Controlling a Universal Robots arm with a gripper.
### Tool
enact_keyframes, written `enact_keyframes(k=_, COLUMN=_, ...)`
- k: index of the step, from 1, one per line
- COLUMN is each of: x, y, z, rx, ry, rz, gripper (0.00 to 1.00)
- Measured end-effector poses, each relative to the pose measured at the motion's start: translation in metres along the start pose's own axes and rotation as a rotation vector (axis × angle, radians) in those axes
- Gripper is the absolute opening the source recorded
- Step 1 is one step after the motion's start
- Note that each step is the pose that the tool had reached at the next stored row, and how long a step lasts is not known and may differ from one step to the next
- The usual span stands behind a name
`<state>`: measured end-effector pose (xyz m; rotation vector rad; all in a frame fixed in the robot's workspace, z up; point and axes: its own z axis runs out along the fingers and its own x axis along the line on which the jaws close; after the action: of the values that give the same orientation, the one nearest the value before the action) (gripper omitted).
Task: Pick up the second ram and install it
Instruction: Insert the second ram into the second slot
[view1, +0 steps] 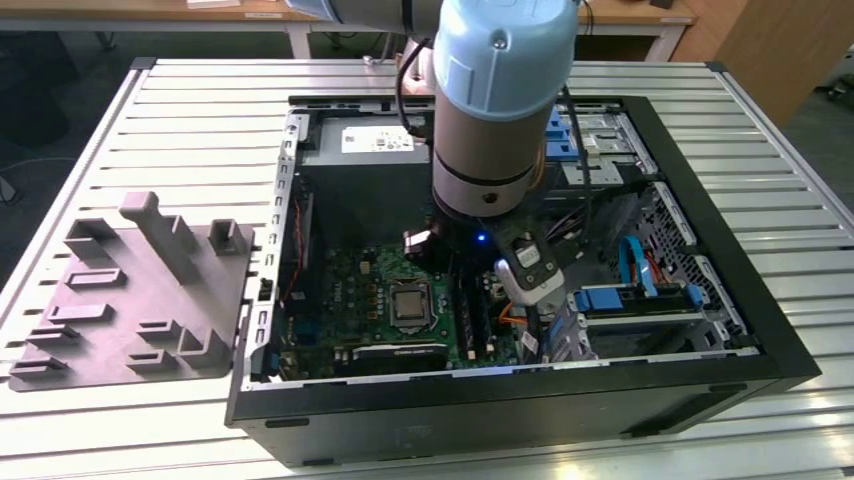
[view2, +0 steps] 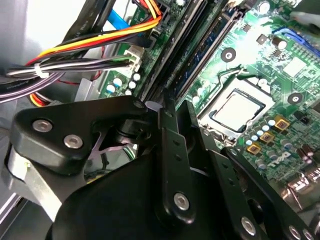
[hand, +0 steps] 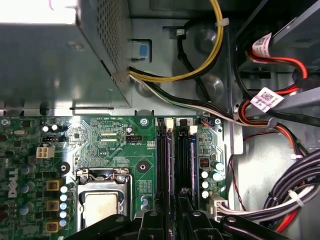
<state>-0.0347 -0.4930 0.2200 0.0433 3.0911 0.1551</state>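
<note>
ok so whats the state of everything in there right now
case: on its side, open
gripper: low inside the case, over the slots
ram: upright in a slot by the gripper; seated or not, cannot tell
cpu socket: latched, no cooler on it
cables: tied in bundles

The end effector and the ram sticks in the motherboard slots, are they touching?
Cannot tell. In both wrist views the end effector sits right over the ram slots, but its own black body covers the spot where contact would show.
</note>
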Motion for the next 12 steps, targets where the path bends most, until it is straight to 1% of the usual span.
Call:
enact_keyframes(k=8, x=-0.0008, y=0.0018, z=-0.0177, rx=0.0025, ry=0.0000, rz=0.000, gripper=0.25)
enact_keyframes(k=10, x=-0.0010, y=0.0021, z=-0.0209, rx=0.0040, ry=-0.0001, rz=0.000, gripper=0.25)
enact_keyframes(k=11, x=-0.0010, y=0.0023, z=-0.0211, rx=0.0066, ry=-0.0003, rz=0.000, gripper=0.25)
enact_keyframes(k=12, x=-0.0010, y=0.0017, z=-0.0212, rx=0.0138, ry=-0.0004, rz=-0.001, gripper=0.25)
